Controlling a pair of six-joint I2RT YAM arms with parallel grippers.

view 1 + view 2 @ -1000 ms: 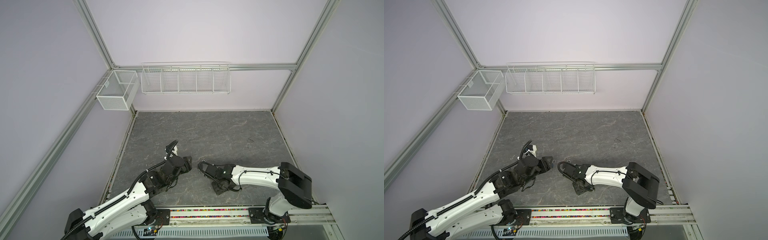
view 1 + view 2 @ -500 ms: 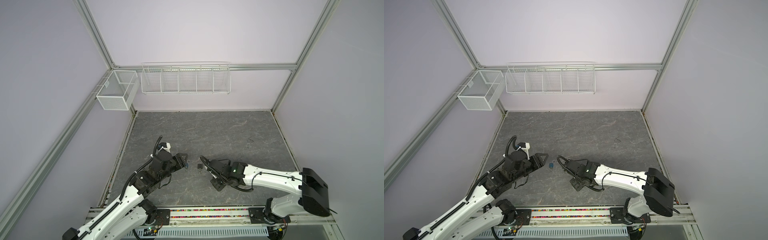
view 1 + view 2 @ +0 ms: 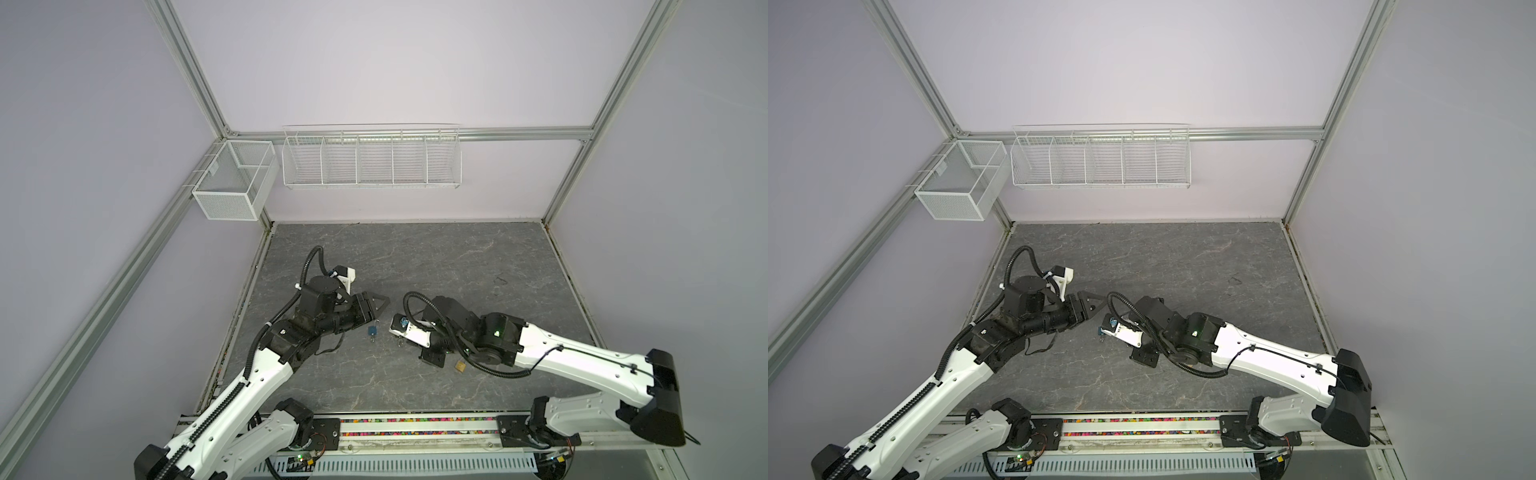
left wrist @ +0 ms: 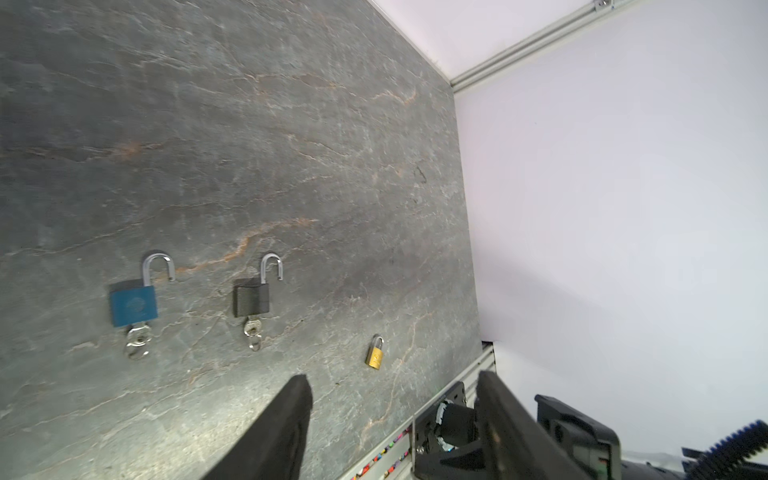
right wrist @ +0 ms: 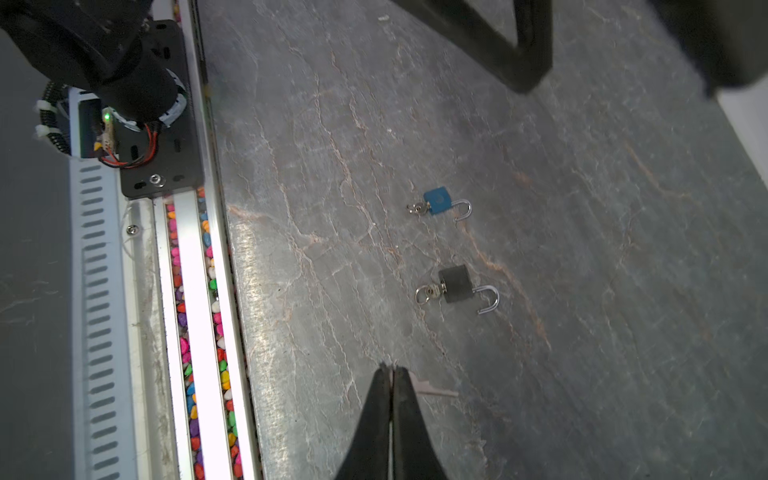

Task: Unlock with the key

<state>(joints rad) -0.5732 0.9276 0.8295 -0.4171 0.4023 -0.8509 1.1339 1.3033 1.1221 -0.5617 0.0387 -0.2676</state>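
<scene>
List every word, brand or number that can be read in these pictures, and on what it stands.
No text can be read anywhere.
blue padlock: round emblem on its body, too blurred to read.
brass padlock: any marking is too small to read.
black padlock: no marking shows.

A blue padlock (image 4: 134, 305), a black padlock (image 4: 251, 300) and a brass-yellow padlock (image 4: 375, 356); the blue and black ones carry silver shackles (image 4: 146, 270) and silver keys (image 4: 139, 338); the tabletop (image 4: 249, 145) is dark grey, marbled with thin pale and rust-orange veins; the walls (image 3: 374, 62) are pale lilac, the wire baskets (image 3: 370, 166) white, the arms (image 3: 266, 374) white with black joints; multicoloured pebbles (image 5: 185, 353) speckle the silver-grey rail (image 5: 198, 311)
</scene>
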